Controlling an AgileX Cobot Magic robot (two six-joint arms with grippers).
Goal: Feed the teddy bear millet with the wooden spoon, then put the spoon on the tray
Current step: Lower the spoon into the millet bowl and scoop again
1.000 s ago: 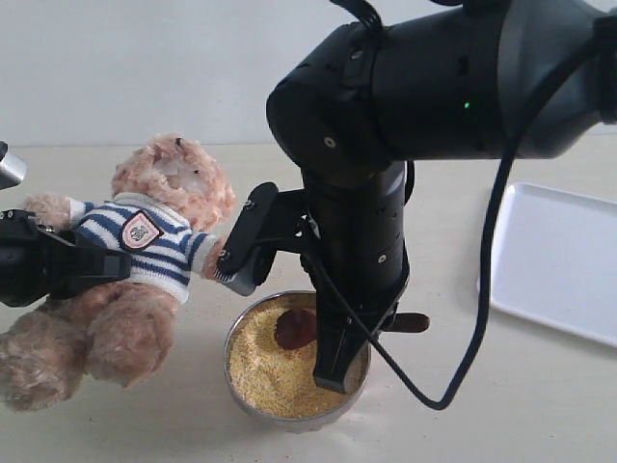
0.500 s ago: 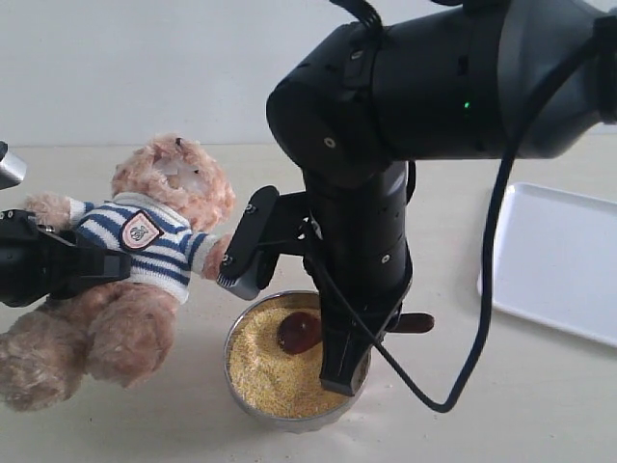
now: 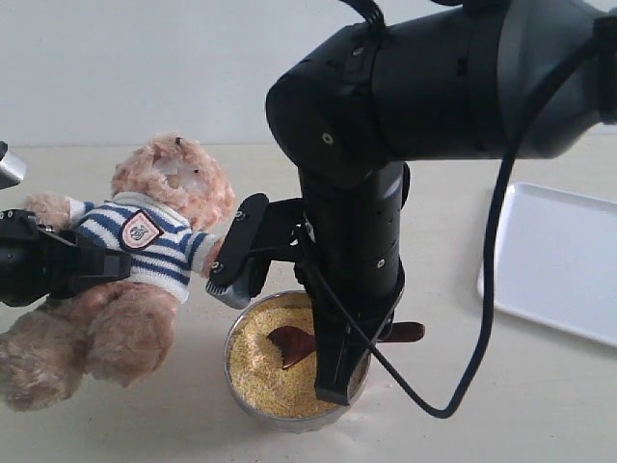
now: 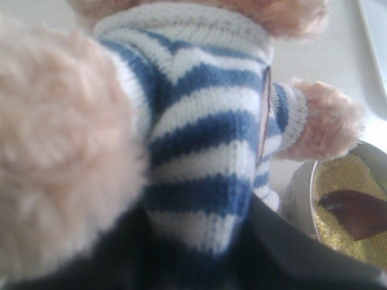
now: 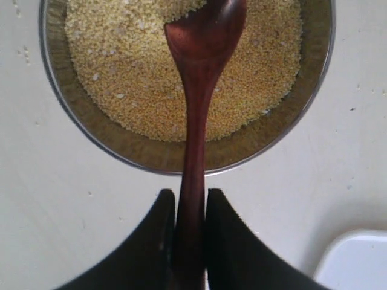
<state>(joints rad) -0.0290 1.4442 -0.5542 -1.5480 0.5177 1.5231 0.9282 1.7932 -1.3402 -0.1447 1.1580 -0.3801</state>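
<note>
**Spoon dipped in millet, bear held beside bowl**

Exterior view. Left gripper (image 3: 92,262) enters from the left edge, jaws clamped on the teddy bear (image 3: 154,241) at its striped shirt. Bear's legs rest on the desk (image 3: 501,415), body tilted, one paw reaching toward the steel bowl (image 3: 236,381). Right gripper (image 3: 339,362) points straight down over the bowl, jaws closed on the wooden spoon (image 3: 292,345). Spoon head is tilted into the millet (image 3: 255,371); the handle end sticks out on the tray side. Tray (image 3: 559,260) lies well apart, to the right.

Left wrist view. Striped shirt fills most of the frame, with dark jaws on both sides of the torso. Bowl rim is just beside the bear's paw. Spoon head lies in the grains.

Right wrist view. Two black fingers (image 5: 162,241) pinch the slim handle. The handle crosses the bowl rim, and the spoon head is dug into the millet, grains covering its tip. One white tray corner shows at the frame edge.
</note>
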